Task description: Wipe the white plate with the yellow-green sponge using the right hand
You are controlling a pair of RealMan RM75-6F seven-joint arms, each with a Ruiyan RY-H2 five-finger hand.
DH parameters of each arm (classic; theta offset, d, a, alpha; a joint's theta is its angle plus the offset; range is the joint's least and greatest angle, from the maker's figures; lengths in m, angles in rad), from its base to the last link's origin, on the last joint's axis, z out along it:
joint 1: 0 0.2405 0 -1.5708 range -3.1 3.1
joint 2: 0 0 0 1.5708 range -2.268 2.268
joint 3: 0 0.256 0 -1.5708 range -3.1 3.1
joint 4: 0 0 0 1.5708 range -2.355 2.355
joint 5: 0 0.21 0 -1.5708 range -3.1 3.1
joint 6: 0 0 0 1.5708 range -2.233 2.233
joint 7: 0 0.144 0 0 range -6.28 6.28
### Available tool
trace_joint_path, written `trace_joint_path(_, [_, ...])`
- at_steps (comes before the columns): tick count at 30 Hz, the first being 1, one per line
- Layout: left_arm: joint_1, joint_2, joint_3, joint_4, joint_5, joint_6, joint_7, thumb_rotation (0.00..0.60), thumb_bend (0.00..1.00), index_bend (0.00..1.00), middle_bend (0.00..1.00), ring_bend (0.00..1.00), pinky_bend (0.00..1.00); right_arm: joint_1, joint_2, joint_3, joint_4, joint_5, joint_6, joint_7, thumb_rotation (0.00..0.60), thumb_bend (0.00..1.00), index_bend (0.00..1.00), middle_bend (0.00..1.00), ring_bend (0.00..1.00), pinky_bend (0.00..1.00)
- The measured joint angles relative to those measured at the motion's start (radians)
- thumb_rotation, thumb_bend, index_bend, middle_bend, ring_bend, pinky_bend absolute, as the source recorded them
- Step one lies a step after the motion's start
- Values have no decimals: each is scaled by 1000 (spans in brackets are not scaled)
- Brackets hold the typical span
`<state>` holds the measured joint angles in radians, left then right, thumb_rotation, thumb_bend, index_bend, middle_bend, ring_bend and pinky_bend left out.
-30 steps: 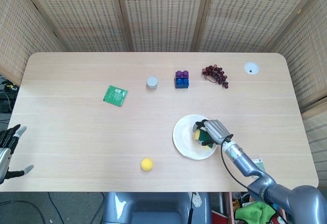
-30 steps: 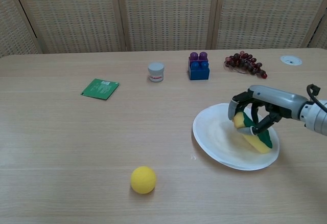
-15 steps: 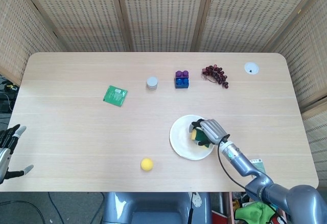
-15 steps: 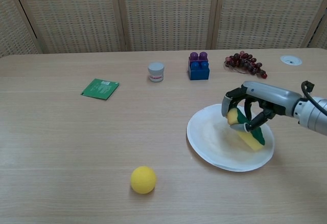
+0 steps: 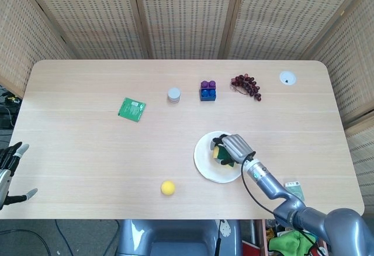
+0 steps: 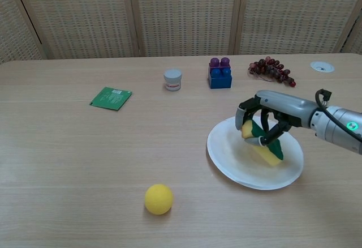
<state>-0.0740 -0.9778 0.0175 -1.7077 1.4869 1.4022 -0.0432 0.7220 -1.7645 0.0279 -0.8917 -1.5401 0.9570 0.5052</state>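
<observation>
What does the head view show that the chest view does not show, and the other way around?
Only the head view shows the left hand, open over the table's left edge, and the whole table. Only the chest view shows from the side the yellow-green sponge tilted, its lower end on the white plate. Both show the right hand holding the sponge over the plate, the yellow ball, green packet, small jar, blocks and grapes.

Yellow ball [image 6: 158,199] near plate [image 6: 226,163]; blocks [image 6: 219,73] well behind.
</observation>
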Motion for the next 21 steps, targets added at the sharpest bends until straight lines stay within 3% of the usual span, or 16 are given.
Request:
trace_joint_path(14, [0,-2,1,2,1,-2,4,600,0,0,0,0,0,-11,-42,-24,67,-5,-18,38,600,310,460,504,358,535])
trace_joint_path(21, [-2,-4,3,1,2,-7,8,600,0,0,0,0,0,-9,-27,-10,49,-17,31,60,600,309,460,505,358,535])
